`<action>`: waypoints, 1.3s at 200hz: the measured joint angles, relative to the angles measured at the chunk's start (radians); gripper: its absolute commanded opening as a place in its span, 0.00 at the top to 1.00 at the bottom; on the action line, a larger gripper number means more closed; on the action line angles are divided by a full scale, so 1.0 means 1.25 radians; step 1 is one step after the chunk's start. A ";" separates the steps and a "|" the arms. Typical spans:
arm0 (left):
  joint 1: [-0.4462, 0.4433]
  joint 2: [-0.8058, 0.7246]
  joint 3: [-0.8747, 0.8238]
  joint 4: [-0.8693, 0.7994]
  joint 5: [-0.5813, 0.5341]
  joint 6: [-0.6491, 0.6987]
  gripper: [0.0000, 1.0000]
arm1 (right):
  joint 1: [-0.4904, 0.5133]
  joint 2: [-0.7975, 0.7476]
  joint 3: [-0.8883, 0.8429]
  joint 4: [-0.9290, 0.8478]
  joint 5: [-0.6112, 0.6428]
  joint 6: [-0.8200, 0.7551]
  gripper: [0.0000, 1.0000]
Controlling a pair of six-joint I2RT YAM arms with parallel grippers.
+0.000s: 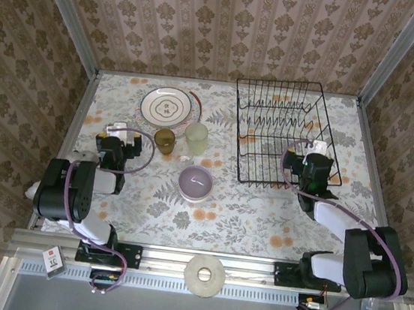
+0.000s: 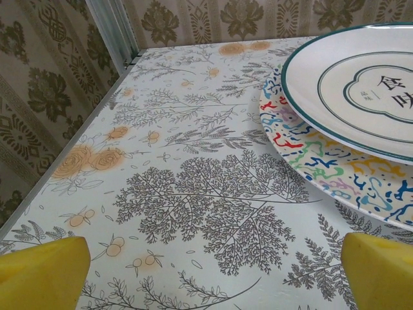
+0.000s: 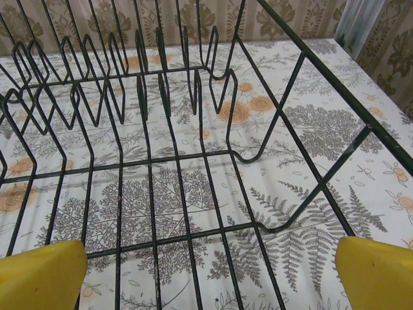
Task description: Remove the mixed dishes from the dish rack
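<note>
Table (image 1: 259, 222) with a floral cloth. The dish rack (image 1: 279, 130) sits at the far right corner, and no dish shows between its prongs in the top or right wrist view. The dishes stand out on the cloth: a stack of plates (image 1: 166, 107) near the far edge, left of centre, the white green-ringed one on a speckled one; a lilac bowl (image 1: 195, 182) mid-table; a pale green tumbler (image 1: 196, 138) and an amber cup (image 1: 165, 141) side by side between plates and bowl. Right gripper (image 3: 210, 274) hangs over the rack's near right corner, fingers wide apart, nothing between them. Left gripper (image 2: 210, 274) sits low by the left edge just beside the plates, likewise spread and empty. Judgement: unloading looks done or at its last check. Next move calls for confirming the rack is bare, then drawing both arms back.
</note>
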 measured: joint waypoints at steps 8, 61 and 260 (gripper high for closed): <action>0.000 0.000 0.000 0.000 0.001 0.000 0.00 | 0.000 0.009 -0.008 0.023 -0.002 -0.010 0.00; 0.000 0.000 0.000 -0.001 0.002 0.000 0.00 | -0.004 0.076 -0.033 0.193 -0.025 -0.059 0.00; 0.000 0.000 0.000 -0.001 0.002 0.000 0.00 | -0.058 0.176 -0.029 0.389 -0.161 -0.063 0.00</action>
